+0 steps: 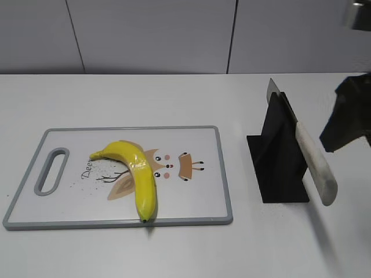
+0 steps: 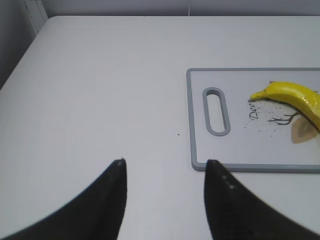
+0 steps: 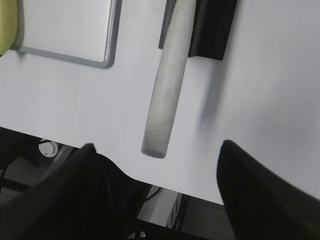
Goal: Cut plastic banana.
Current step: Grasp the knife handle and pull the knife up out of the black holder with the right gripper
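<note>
The plastic banana [image 1: 139,172] lies on the white cutting board [image 1: 203,191], curved, dark tip toward the front edge. It also shows in the left wrist view [image 2: 295,97] and as a yellow sliver in the right wrist view [image 3: 9,25]. A knife with a pale handle [image 1: 316,168] rests slanted in a black stand [image 1: 278,156]; the handle also shows in the right wrist view [image 3: 165,90]. My right gripper [image 3: 157,150] is open and empty, just short of the handle's end; it is a dark shape at the exterior view's right edge [image 1: 348,119]. My left gripper [image 2: 165,165] is open and empty over bare table left of the board.
The cutting board [image 2: 250,150] has a grey rim and a handle slot [image 2: 216,111] at its left end. The table's front edge runs under my right gripper, with floor below it. A wall stands behind the table.
</note>
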Action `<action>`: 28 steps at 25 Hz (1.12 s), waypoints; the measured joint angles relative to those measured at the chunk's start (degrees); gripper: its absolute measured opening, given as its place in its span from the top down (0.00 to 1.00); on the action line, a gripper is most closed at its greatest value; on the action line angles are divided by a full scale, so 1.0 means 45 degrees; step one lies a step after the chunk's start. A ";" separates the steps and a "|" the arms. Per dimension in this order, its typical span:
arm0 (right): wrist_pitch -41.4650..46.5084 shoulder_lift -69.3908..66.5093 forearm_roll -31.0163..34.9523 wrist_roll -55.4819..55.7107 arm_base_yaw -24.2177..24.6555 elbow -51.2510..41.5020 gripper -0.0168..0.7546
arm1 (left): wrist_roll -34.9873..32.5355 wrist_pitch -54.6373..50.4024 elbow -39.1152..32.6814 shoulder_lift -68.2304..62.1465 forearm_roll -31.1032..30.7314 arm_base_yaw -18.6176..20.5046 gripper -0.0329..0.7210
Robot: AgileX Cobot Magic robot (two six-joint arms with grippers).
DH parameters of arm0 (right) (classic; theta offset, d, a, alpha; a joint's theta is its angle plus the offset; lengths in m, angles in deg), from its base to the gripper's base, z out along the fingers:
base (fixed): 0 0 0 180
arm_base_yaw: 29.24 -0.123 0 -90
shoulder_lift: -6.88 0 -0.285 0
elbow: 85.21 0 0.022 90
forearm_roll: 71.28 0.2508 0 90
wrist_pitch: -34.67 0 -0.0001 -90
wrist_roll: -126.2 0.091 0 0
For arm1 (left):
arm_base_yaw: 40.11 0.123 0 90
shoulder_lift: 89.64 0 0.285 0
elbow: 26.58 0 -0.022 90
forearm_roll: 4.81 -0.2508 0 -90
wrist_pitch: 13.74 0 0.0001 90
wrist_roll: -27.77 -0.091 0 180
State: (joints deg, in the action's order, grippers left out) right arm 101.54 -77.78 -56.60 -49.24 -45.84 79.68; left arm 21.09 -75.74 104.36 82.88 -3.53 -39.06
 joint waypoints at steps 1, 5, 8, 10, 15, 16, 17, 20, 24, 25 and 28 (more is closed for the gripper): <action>0.0054 -0.0540 0.0000 0.0000 0.0000 0.0251 0.22 | 0.0000 0.0000 0.0000 0.0000 0.0000 0.0000 0.31; 0.0118 -0.2352 -0.0024 0.0000 0.0000 0.1024 0.22 | 0.0000 0.0000 0.0000 0.0000 -0.0010 0.0000 0.31; 0.0120 -0.3396 -0.0024 0.0000 0.0000 0.1164 0.22 | 0.0000 0.0000 0.0000 0.0000 -0.0023 0.0000 0.31; 0.0138 -0.3984 -0.0029 0.0000 0.0000 0.1178 0.22 | 0.0000 0.0000 0.0000 0.0000 -0.0023 0.0000 0.31; 0.0243 -0.5203 -0.0029 0.0332 0.0000 0.1188 0.25 | 0.0000 0.0000 0.0000 0.0000 -0.0058 0.0000 0.31; 0.0243 -0.5338 -0.0029 0.0461 0.0000 0.1188 0.27 | 0.0000 0.0000 0.0000 0.0000 -0.0058 0.0000 0.31; 0.0269 -0.5409 -0.0029 0.0591 0.0000 0.1188 0.32 | 0.0000 0.0000 0.0000 0.0000 -0.0063 0.0000 0.31; 0.0356 -0.5468 0.0095 0.0760 0.0000 0.1188 0.57 | 0.0000 0.0000 0.0000 0.0000 -0.0078 0.0000 0.31; 0.0370 -0.5481 0.0445 0.0833 0.0000 0.1203 0.73 | 0.0000 0.0000 0.0000 0.0000 -0.0088 0.0000 0.31; 0.0370 -0.5492 0.0454 0.0833 0.0000 0.1203 0.73 | 0.0000 0.0000 0.0000 0.0000 -0.0088 0.0000 0.31; 0.0358 -0.5492 0.0454 0.0833 0.0000 0.1203 0.73 | 0.0000 0.0000 0.0000 0.0000 -0.0088 0.0000 0.31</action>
State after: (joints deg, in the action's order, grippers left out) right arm 103.16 -102.49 -54.56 -45.49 -45.84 85.09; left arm 21.09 -75.74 104.36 82.88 -3.93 -39.06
